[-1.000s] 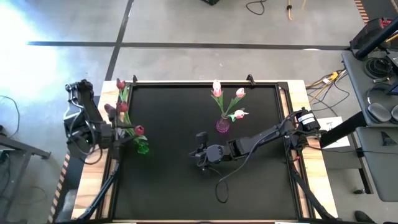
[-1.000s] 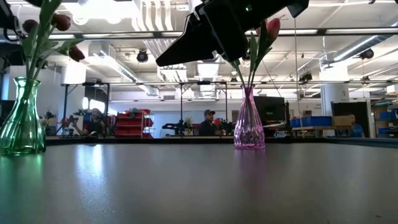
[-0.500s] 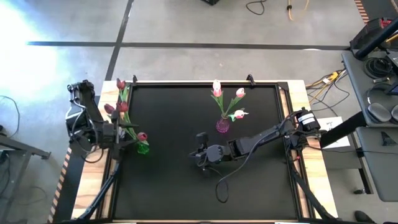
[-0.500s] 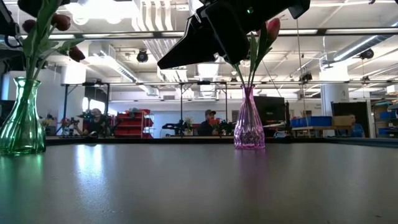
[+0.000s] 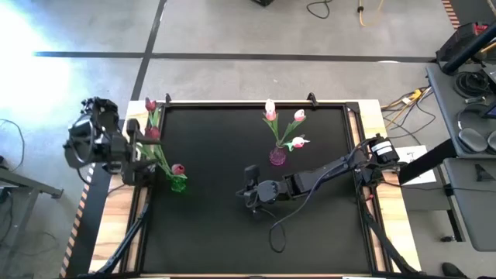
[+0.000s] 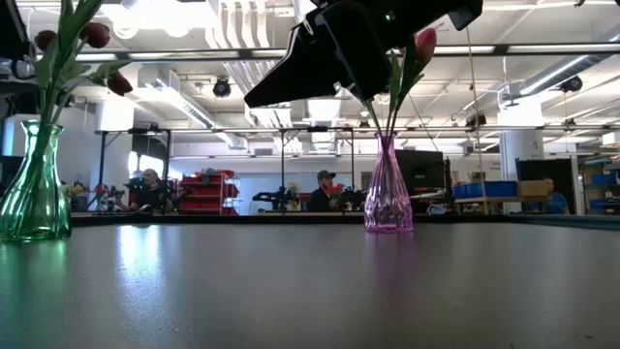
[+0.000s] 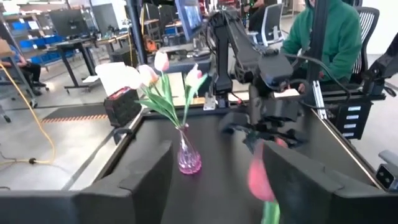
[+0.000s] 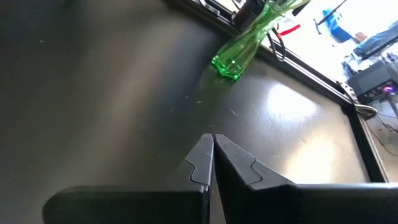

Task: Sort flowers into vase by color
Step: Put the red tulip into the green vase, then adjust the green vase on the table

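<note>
A green vase (image 5: 178,184) stands at the table's left and holds dark red tulips (image 5: 153,133); their stems stick into its neck. A pink vase (image 5: 277,156) at the far middle holds pale pink tulips (image 5: 270,111) the same way. My left gripper (image 5: 138,152) hangs open at the left edge, beside the red tulips and apart from them. In the left wrist view a blurred red tulip head (image 7: 260,175) shows just beyond its spread fingers (image 7: 155,165). My right gripper (image 5: 249,191) hovers shut over the table's middle with nothing in it (image 8: 211,142).
The black table top (image 5: 232,240) lies bare toward the near edge. The low view shows the green vase (image 6: 29,184) at left and the pink vase (image 6: 387,194) behind my right arm (image 6: 358,39). People sit in the room beyond the table.
My left gripper has drawn back from the green vase toward the table's left edge and risen. The red tulips stay standing in the vase. My right arm has kept still.
</note>
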Controlling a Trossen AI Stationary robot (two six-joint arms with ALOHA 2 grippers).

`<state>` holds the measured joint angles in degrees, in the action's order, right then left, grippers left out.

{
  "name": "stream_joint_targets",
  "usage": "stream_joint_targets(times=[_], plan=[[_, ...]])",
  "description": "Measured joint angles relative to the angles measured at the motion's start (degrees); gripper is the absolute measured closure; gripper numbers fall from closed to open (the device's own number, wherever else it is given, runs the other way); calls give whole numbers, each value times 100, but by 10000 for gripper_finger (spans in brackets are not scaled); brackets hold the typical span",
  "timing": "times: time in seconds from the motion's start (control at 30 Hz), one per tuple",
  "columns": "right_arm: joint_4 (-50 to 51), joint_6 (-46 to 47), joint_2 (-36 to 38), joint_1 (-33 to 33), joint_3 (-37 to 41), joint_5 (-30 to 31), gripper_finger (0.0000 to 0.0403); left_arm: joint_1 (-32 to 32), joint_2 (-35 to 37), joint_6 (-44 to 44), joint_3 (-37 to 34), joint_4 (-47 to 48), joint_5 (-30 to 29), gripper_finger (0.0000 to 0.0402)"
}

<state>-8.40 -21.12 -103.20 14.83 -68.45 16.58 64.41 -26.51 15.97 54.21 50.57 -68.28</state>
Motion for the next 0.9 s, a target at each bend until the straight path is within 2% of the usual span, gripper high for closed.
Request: stream_joint_targets(times=[0.13, 0.23, 0.37, 0.7, 0.9], plan=[[-9, -59, 0, -4, 0, -65, 394, -1, 212, -155, 362, 350, -94, 234], [-46, -79, 0, -12, 0, -70, 394, -1, 474, -199, 564, 679, -452, 300], [-91, -161, 0, -17, 0, -71, 394, -1, 929, -264, 643, 787, -609, 386], [-175, -247, 0, -63, 2, -224, 394, 96, 1581, -378, 409, 787, -934, 401], [-240, -295, 0, -63, 2, -363, 394, 627, 1957, -394, 406, 784, -1299, 401]])
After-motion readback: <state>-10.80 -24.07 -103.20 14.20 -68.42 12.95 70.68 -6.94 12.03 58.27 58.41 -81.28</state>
